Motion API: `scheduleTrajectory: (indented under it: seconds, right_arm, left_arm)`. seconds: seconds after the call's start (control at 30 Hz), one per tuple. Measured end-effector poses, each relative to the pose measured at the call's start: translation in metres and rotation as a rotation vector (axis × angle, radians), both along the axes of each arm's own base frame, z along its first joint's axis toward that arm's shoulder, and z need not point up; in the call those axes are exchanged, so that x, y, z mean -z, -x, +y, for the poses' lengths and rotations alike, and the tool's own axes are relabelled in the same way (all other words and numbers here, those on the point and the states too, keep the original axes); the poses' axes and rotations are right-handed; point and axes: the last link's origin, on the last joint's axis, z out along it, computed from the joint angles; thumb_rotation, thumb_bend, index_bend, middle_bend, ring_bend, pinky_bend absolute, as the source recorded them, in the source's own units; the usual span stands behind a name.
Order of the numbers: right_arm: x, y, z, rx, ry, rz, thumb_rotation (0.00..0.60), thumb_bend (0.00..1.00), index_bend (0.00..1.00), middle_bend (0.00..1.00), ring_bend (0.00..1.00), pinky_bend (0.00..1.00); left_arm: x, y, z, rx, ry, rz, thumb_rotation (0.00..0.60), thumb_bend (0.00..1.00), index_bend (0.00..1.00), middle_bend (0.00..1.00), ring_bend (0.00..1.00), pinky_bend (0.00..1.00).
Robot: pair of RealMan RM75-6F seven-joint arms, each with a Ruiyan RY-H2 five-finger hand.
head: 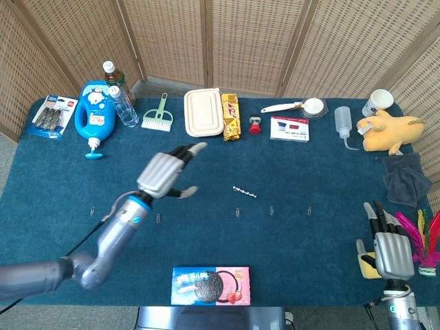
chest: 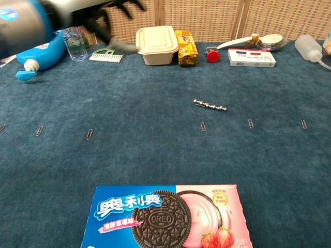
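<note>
My left robot hand (head: 167, 175) hangs above the blue-covered bench (head: 309, 234) left of centre in the head view, fingers spread, thumb out to the right, grasping nothing. In the chest view it shows only as a dark blur at the upper left (chest: 111, 23). One loose item is a short metal bead chain (head: 244, 192), lying flat on the bench just right of centre, well apart from the left robot hand; in the chest view it sits in the upper middle (chest: 210, 105), just above a paper clip (chest: 202, 126).

My right robot hand (head: 389, 249) stands at the lower right corner of the head view, fingers straight and pointing up the frame, released and holding nothing. A yellow sponge (head: 366, 267) is touching or just beside its left edge; coloured feathers (head: 421, 237) lie just to its right.

An Oreo biscuit box (head: 210, 285) lies flat at the bottom centre. Along the top of the frame, left to right: a blue detergent bottle (head: 94, 115), a green hand brush (head: 157, 114), a beige lidded food box (head: 203, 113), a yellow snack packet (head: 230, 117), a red-and-white carton (head: 289, 128), a squeeze bottle (head: 343, 124) and a yellow plush toy (head: 388, 130).
</note>
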Motion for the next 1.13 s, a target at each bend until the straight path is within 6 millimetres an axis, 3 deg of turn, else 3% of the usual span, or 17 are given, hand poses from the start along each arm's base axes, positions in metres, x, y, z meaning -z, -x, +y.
scheduleTrajectory:
  seconds: [0.17,0.33,0.47,0.67,0.83,1.13]
  right_arm:
    - [0.004,-0.006,-0.006,-0.024,-0.018,0.009,0.600,0.43,0.00,0.02,0.02,0.14]
    - [0.004,-0.014,-0.009,-0.057,-0.018,0.029,0.600,0.43,0.00,0.00,0.00,0.13]
    - [0.002,-0.019,-0.008,-0.068,-0.016,0.045,0.600,0.43,0.00,0.00,0.00,0.12]
    - [0.001,-0.027,-0.009,-0.080,-0.021,0.060,0.600,0.43,0.00,0.00,0.00,0.12]
    - [0.001,-0.031,-0.010,-0.083,-0.024,0.063,0.600,0.43,0.00,0.00,0.00,0.12]
    - [-0.001,-0.030,-0.010,-0.079,-0.026,0.062,0.600,0.43,0.00,0.00,0.00,0.12]
  left_arm:
    - [-0.026,0.065,-0.024,-0.135,-0.044,0.030,0.521,0.43,0.02,0.14,0.17,0.45]
    - [-0.054,0.118,-0.059,-0.227,-0.116,0.061,0.521,0.43,0.06,0.14,0.17,0.44]
    - [-0.081,0.159,-0.099,-0.304,-0.200,0.095,0.520,0.43,0.07,0.14,0.17,0.43]
    - [-0.109,0.203,-0.159,-0.432,-0.275,0.112,0.520,0.43,0.08,0.14,0.17,0.43]
    - [-0.112,0.214,-0.192,-0.472,-0.269,0.087,0.521,0.43,0.08,0.14,0.17,0.43]
    - [-0.107,0.208,-0.192,-0.441,-0.277,0.045,0.536,0.43,0.08,0.14,0.17,0.43]
